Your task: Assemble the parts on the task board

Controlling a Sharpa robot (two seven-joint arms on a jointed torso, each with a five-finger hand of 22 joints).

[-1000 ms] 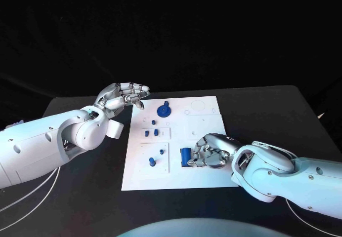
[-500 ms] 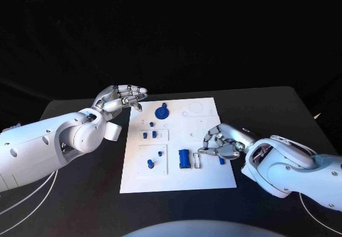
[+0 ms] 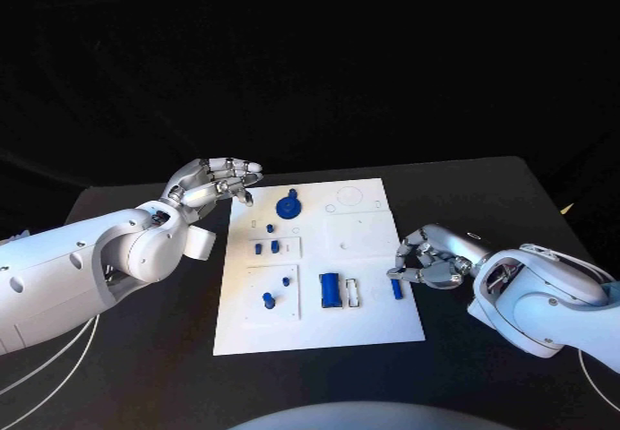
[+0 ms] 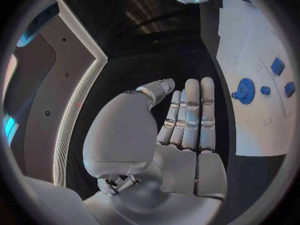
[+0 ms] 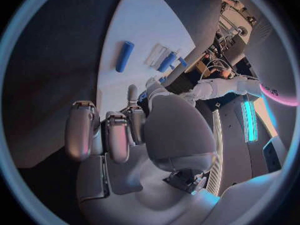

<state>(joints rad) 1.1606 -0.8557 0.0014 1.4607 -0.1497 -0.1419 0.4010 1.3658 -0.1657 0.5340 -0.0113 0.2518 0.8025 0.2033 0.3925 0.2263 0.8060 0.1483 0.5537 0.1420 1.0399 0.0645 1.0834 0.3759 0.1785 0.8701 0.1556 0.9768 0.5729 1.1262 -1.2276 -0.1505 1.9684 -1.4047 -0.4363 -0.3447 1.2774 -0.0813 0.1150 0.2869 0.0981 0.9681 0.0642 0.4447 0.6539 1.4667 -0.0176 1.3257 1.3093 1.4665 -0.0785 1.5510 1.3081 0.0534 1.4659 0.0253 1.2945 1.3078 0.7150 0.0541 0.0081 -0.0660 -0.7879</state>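
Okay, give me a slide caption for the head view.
Right hand reaches for a blue part at the task board edge; left hand hovers.

A black table (image 3: 491, 193) with rounded far corners spreads across the middle of the scene, its matte top dark and plain. Behind and around the table hangs a black backdrop (image 3: 323, 81), creased in soft folds, closing off the far side. At the left near corner, thin pale cables (image 3: 52, 354) curve over the table's edge and run down toward the bottom of the scene.
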